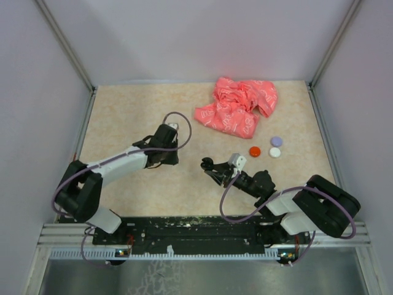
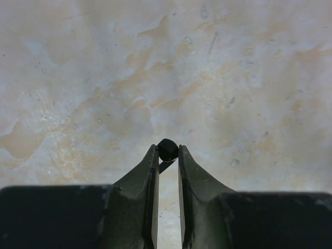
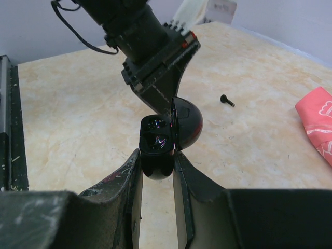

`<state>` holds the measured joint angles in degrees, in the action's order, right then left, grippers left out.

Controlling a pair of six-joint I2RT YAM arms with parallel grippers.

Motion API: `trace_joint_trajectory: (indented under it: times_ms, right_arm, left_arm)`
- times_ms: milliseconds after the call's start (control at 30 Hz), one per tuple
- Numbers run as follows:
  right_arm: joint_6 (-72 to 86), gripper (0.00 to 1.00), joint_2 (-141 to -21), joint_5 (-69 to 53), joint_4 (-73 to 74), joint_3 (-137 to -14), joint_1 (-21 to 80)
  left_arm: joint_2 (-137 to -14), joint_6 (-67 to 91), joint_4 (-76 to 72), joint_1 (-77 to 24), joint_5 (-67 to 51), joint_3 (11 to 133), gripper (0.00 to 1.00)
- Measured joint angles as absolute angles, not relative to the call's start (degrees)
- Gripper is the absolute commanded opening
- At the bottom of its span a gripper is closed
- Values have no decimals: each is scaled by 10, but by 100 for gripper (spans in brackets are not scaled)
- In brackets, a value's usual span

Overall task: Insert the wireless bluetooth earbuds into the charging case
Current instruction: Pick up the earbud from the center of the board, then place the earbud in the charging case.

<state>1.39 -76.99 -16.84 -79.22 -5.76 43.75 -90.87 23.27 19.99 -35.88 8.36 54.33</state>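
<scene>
Black glossy plastic charging case [image 3: 156,141], lid open, pinched in right gripper [image 3: 157,162]. Left gripper [image 2: 167,153] pinches small black earbud [image 2: 167,149]. Second black earbud [image 3: 226,100] lies on marbled beige table [image 3: 78,119], at case's 2 o'clock. We judge wells possibly empty under the glare; both insertions left.

top: high, down on table [image 1: 123,117] | left wrist: close, downward | right wrist: low, forward | shared: table

Marbled table [image 1: 123,117]: pink cloth [image 1: 236,107], three discs [image 1: 275,152], black earbud [image 3: 226,100].
</scene>
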Motion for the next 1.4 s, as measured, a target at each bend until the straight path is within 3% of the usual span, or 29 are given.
trace_joint_trajectory:
  times_ms: [533, 867, 1400]
  right_arm:
    - [4, 0, -761, -172, -794, -58, 437]
    - [-5, 0, -757, -152, -799, -87, 439]
    - [2, 0, -803, -150, -882, -96, 445]
  left_arm:
    - [-573, 192, -155, -359, -113, 292, 18]
    - [-523, 190, -276, -359, -250, 269, 18]
    - [-568, 240, -458, -359, -401, 242, 18]
